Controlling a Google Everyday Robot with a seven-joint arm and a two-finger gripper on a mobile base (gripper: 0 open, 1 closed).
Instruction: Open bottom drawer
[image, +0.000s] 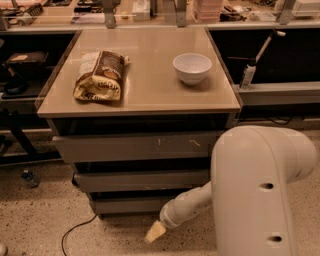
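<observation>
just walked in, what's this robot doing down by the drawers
The robot's white arm reaches down beside the grey-beige cabinet, its pale hand low by the speckled floor, just in front of the right end of the lowest flat drawer front. It does not look hooked on the drawer yet. A brown-and-yellow snack bag and a white bowl sit on top.

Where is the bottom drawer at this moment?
In the camera view, the bottom drawer is the lowest of three fronts, directly under the middle drawer, near the floor. The gripper hangs just below its right half.
</observation>
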